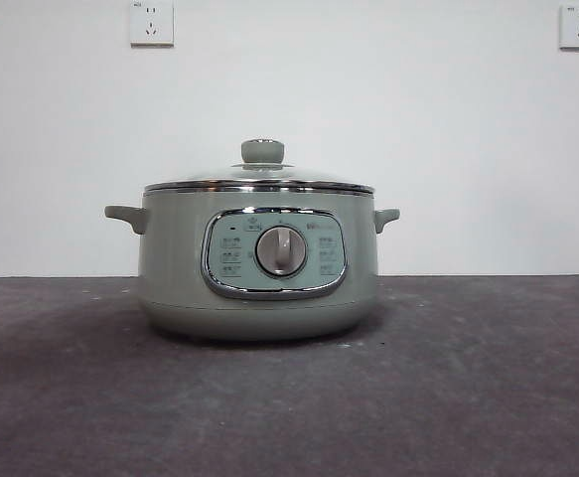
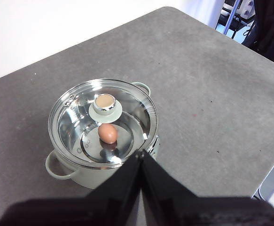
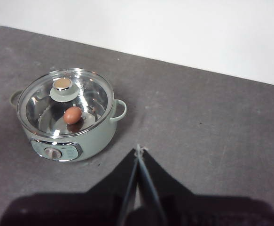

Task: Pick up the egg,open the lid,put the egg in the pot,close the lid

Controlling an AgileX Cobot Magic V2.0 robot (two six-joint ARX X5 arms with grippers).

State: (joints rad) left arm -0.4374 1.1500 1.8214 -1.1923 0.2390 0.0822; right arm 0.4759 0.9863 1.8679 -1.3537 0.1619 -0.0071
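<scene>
Grey table (image 1: 488,397): egg (image 2: 108,133) inside lidded pot (image 1: 259,268).

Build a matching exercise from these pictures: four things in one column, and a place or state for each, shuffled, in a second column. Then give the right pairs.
Things
1. the egg
2. the lid
3. the pot
4. the left gripper

Places or states
A. sits closed on the pot's rim
B. jaws shut, up off the table and holding nothing
C. lies inside the pot, seen through the glass
D. stands on the grey table, dial facing the front camera

Pairs: 1-C, 2-A, 3-D, 4-B

The right gripper matches B as well.
</scene>
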